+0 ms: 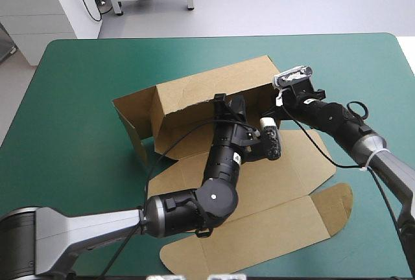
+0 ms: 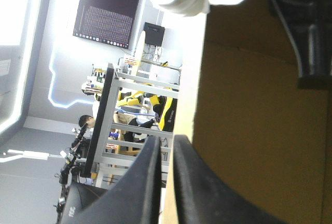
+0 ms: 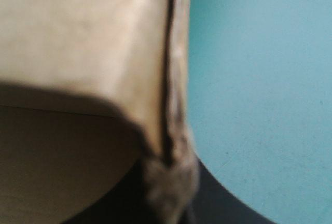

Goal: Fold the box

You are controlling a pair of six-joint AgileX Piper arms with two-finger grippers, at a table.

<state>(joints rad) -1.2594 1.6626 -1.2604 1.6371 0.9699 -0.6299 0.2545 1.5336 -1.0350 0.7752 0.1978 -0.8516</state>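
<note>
Box [image 1: 188, 95] half-raised, back and left walls up, rest flat | I see left gripper [image 2: 167, 141] empty near back wall | right gripper [image 1: 277, 102] pinching its end

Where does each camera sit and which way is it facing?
High view: above and behind the robot, looking down on the teal-green table and box; left arm and right arm show.
Left wrist view: above that wrist, looking level past a box wall into the room; left gripper is beside it.
Right wrist view: above that wrist, close on a box wall; right gripper holds it, table beside.
Shared: all show the box.
</note>
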